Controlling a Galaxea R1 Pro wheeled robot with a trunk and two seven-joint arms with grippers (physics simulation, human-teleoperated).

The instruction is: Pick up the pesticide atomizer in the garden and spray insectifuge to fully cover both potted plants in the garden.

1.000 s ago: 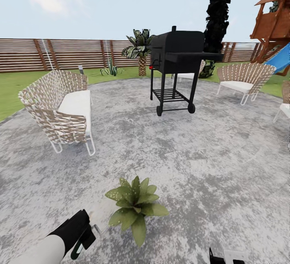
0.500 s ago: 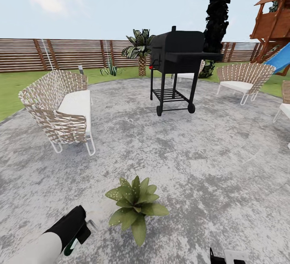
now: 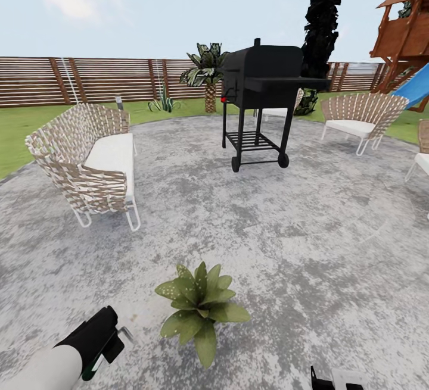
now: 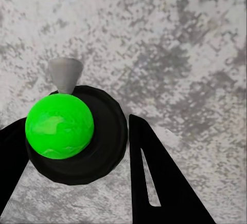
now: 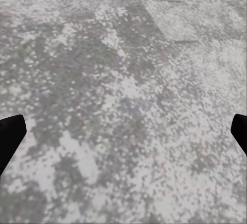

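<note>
One potted plant point(image 3: 199, 309), a low rosette of speckled green leaves, sits on the grey stone patio point(image 3: 286, 241) just ahead of me. In the head view my left gripper point(image 3: 107, 342) hangs low, to the plant's left and a little apart from it. It is shut on the pesticide atomizer point(image 3: 123, 334). The left wrist view shows the atomizer point(image 4: 59, 126) end-on between the black fingers point(image 4: 154, 178), with its grey nozzle point(image 4: 65, 74) over bare stone. My right gripper point(image 5: 123, 136) is open above bare patio, its fingertips at the frame's two sides.
A black grill point(image 3: 259, 98) stands mid-patio beyond the plant. A wicker sofa point(image 3: 89, 164) is at the left and a wicker chair point(image 3: 360, 116) at the right. Behind them are a palm point(image 3: 207, 74), a slatted fence point(image 3: 89, 80) and a wooden playset point(image 3: 408, 33).
My left arm has drawn back toward the lower left of the head view with the atomizer, away from the plant. The plant and furniture have stayed put.
</note>
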